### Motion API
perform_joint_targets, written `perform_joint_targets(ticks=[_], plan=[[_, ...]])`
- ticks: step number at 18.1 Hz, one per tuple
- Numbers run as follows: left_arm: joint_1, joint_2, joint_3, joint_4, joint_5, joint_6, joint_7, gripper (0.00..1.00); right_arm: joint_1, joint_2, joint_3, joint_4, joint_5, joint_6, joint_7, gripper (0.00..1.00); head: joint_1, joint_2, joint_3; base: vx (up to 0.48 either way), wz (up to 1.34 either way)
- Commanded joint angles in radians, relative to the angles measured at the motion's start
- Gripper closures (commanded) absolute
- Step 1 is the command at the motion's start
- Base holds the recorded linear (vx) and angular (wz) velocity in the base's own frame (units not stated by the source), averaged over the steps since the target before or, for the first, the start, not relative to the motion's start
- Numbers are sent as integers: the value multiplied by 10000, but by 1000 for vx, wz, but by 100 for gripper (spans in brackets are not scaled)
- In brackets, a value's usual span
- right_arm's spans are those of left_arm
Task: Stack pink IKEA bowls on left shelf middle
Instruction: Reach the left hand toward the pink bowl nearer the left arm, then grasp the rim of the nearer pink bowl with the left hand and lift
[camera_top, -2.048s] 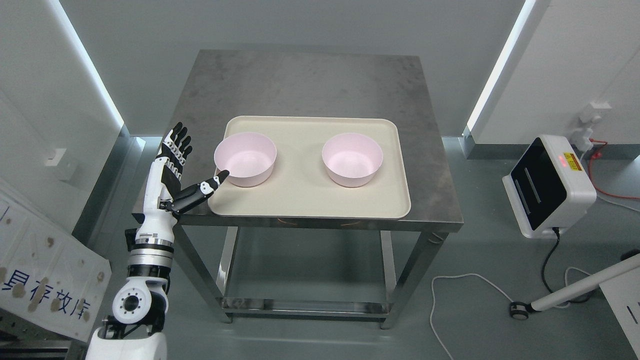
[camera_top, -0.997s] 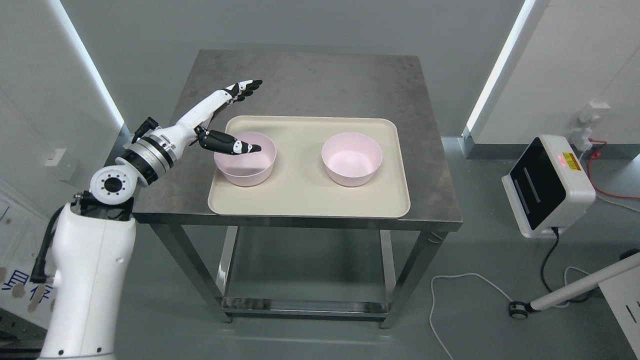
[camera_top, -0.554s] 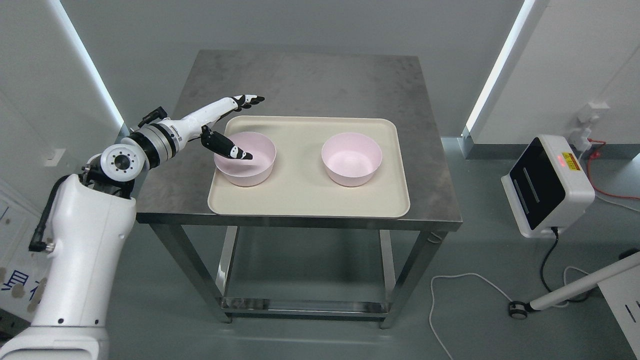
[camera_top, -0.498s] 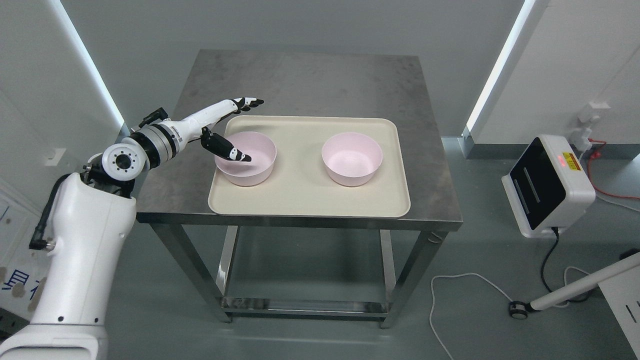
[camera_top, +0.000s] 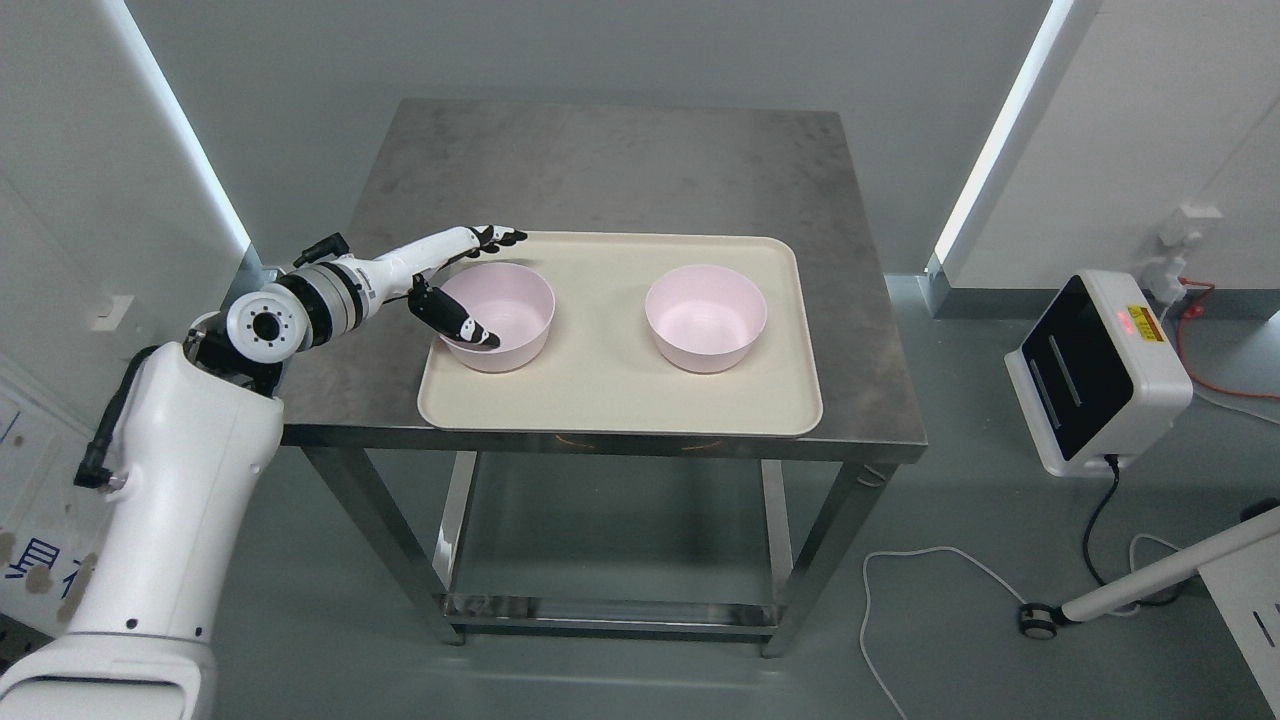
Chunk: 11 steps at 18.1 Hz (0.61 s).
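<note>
Left hand (camera_top: 455, 285) at left pink bowl (camera_top: 497, 316) rim — thumb inside, fingers (camera_top: 495, 238) spread outside.

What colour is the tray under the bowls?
Cream, a pale beige tray, clearest in the head view.

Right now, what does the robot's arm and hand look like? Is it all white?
Not all white. The robot's left arm has a smooth white shell, with a black cable looping at its side. Its silver, ringed elbow joint has a round end cap with a dark hole. The slim left hand is white with black finger joints and black-and-white fingertips. The right arm isn't in view.
</note>
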Motion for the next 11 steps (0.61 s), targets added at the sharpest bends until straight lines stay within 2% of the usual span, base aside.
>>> perform_joint_targets(ticks=[1,5,7,9,11], plan=[[-172,-657,492,533,9,-1,105,38,15,-175,-107,-337,0,-8,0,0,0,0,0,0,0],[-111,-1119,909,533,-6,-1,242,27,15,-175,-107,-337,0,-8,0,0,0,0,0,0,0],[-111,-1196,925,533,-22,30,1006,20,15,-175,-107,-337,0,-8,0,0,0,0,0,0,0],[-141,-1211,1016,563,-7,106,1530,20,15,-175,-107,-337,0,-8,0,0,0,0,0,0,0],[-65,-1257,1353,564,55,595,1517,21,15,-175,-107,-337,0,-8,0,0,0,0,0,0,0]])
